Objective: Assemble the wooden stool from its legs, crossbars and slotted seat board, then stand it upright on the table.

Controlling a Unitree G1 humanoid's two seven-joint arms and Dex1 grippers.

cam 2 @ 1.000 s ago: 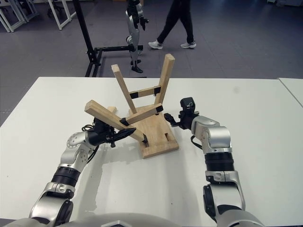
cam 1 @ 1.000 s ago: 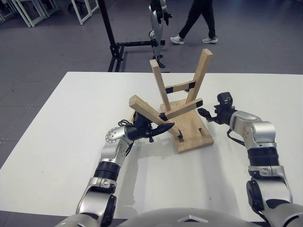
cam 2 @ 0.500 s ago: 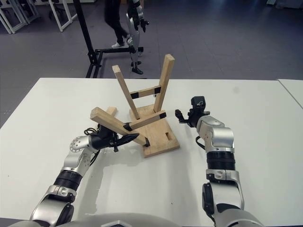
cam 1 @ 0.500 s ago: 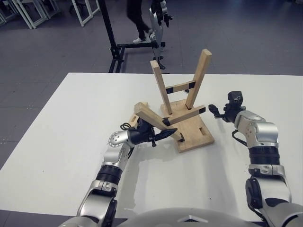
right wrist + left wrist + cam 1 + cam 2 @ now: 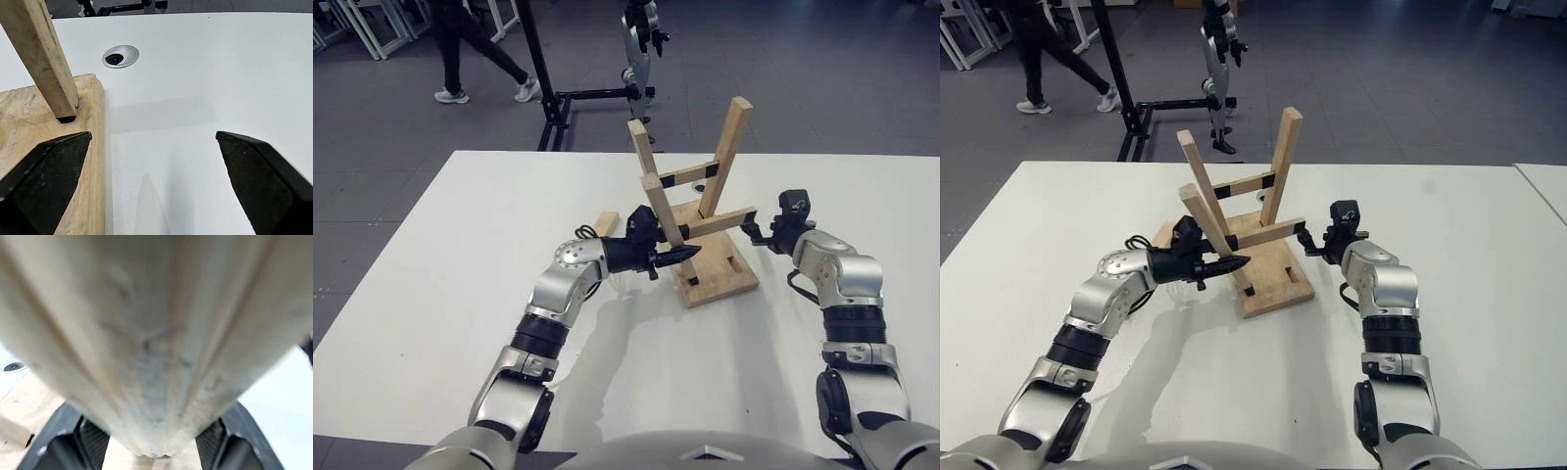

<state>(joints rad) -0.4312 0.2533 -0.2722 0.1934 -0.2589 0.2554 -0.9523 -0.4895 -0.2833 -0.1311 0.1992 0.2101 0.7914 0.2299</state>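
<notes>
The seat board [image 5: 724,281] lies on the table [image 5: 460,245]. At its left, my left gripper [image 5: 683,253] closes around the near leg [image 5: 656,201]. My right gripper [image 5: 749,233] is just beside its right.

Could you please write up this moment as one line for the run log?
left gripper: shut on leg | right gripper: jaws open beside seat board | status: assembly unfinished

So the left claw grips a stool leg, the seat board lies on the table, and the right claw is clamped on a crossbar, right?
Not quite. The right claw is open and empty, close to the seat board, as the right wrist view shows. The left claw does grip a leg, and the board lies on the table.
</notes>
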